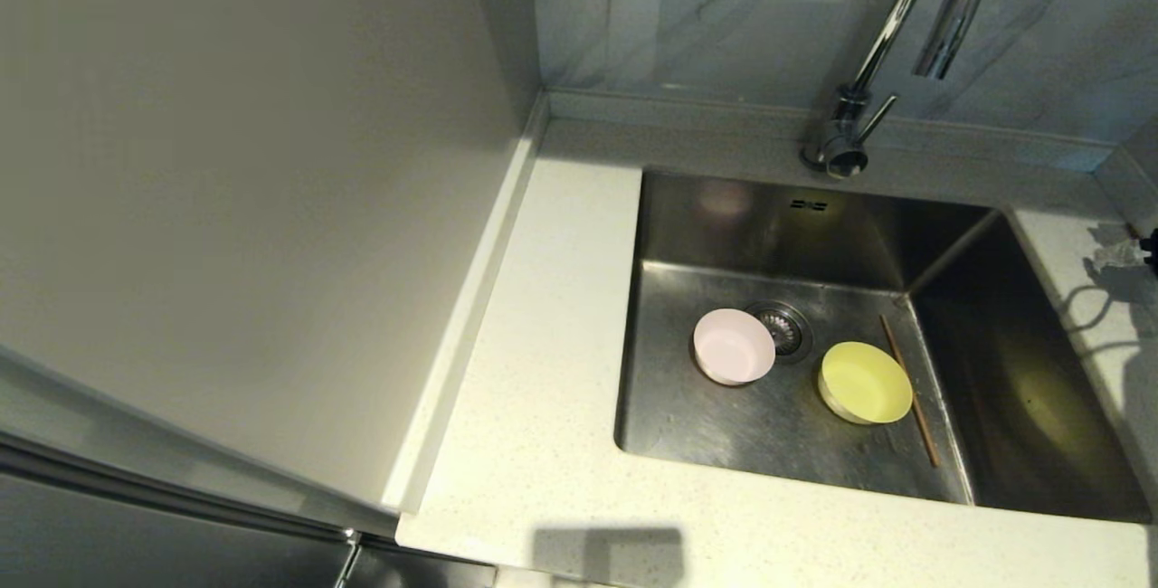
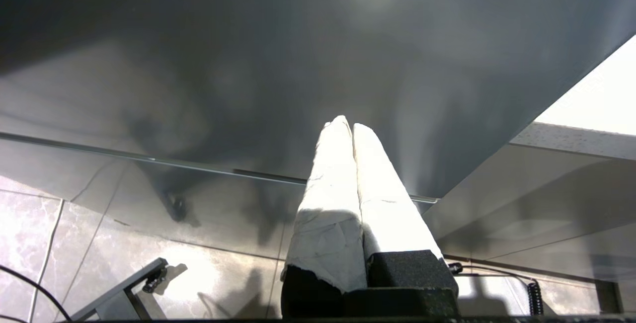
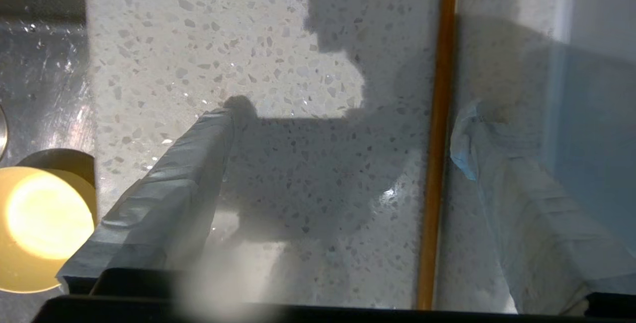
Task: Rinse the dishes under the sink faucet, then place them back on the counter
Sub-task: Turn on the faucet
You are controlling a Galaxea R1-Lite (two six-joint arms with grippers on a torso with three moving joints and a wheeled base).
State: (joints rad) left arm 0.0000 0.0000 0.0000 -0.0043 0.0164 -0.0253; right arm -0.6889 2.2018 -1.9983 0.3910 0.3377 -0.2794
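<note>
Sink (image 1: 688,235), seen from above: the square steel basin is sitting recessed in the pale speckled surface (image 1: 543,371). Inside it, from left to right, the pink bowl (image 1: 733,346) is standing upright beside the round strainer drain (image 1: 783,329), the yellow-green bowl (image 1: 865,382) is resting on the basin floor well apart from the pink one, and one brown chopstick (image 1: 911,390) is lying along the floor just beside the yellow-green bowl, close to the right wall. Both bowls are showing empty interiors. Two small overflow slots (image 1: 808,204) are showing on the back wall.

A second chopstick (image 3: 437,139) is lying flat on the surface to the right of the basin, shown in the right wrist view. The right hand (image 3: 343,114) is hovering over it with its taped fingers (image 3: 198,154) spread wide, one on each side of the stick, gripping nothing. The left hand (image 2: 348,129) is hanging low beside the cabinet front, fingers pressed together and empty.

The chrome gooseneck faucet (image 1: 882,36) is standing behind the basin on the raised back edge, its side lever (image 1: 876,118) angled outward. A blue-grey marbled wall (image 1: 724,18) is rising behind; a plain pale panel (image 1: 253,190) is bounding the surface on the left.
</note>
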